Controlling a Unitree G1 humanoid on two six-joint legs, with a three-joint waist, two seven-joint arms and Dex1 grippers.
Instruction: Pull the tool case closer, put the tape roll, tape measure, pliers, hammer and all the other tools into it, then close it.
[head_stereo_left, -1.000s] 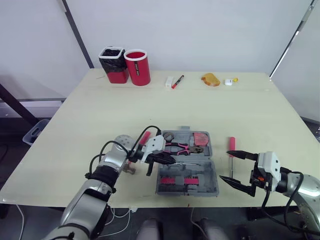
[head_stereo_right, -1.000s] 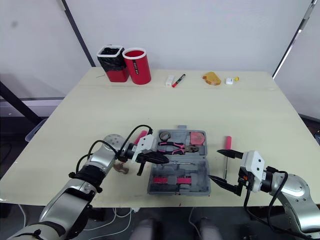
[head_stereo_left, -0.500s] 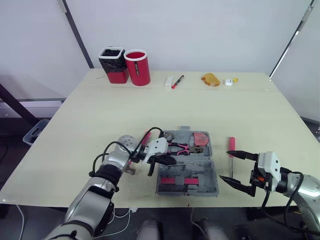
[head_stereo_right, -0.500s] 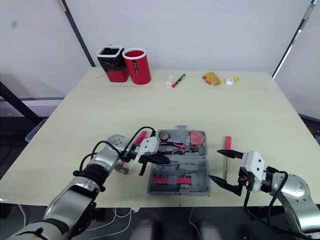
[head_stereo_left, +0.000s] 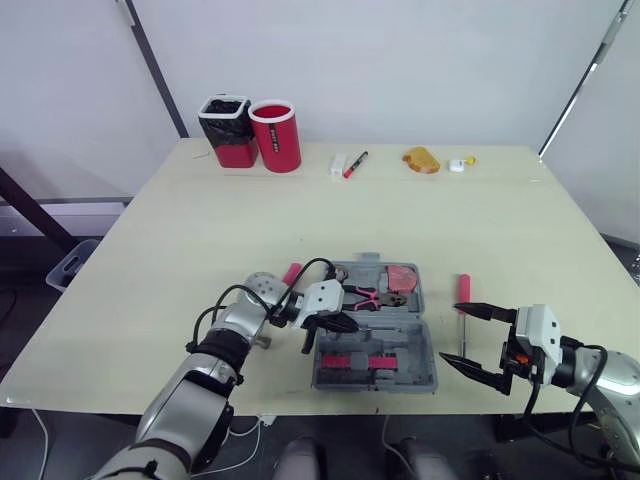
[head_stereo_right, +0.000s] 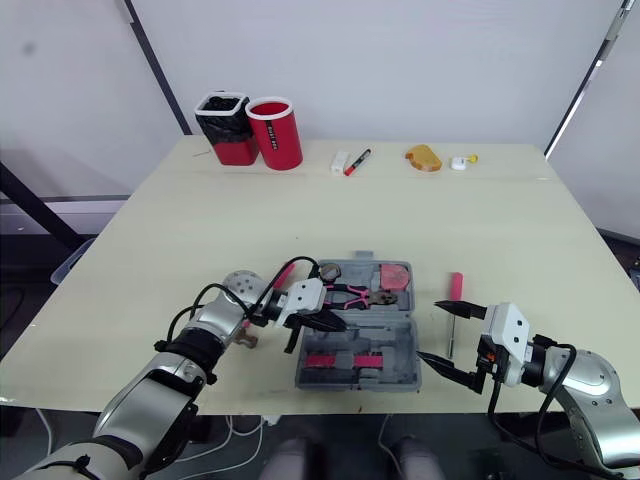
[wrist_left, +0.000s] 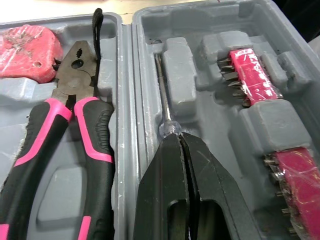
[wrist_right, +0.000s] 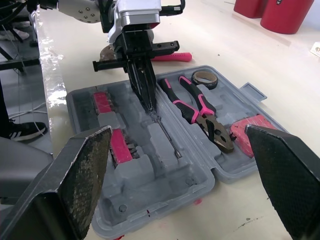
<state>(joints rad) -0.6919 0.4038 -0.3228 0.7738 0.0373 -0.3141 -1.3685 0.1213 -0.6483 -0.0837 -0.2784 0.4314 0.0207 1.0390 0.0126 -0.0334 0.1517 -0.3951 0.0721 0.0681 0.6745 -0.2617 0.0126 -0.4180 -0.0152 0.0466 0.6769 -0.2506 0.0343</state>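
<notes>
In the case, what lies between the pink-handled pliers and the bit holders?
A slim screwdriver, with the shut left gripper at its handle; shown in the left wrist view.

The left arm (head_stereo_left: 232, 325) is bent at the elbow and reaches in toward the middle. The left gripper (head_stereo_left: 345, 323) tips downward and points to the robot's right. Its two black fingers (wrist_left: 165, 195) are pressed tight together. The right arm (head_stereo_left: 600, 372) is low on the right side and points left. The right gripper (head_stereo_left: 455, 333) has its fingers (head_stereo_left: 486, 311) spread wide apart.
</notes>
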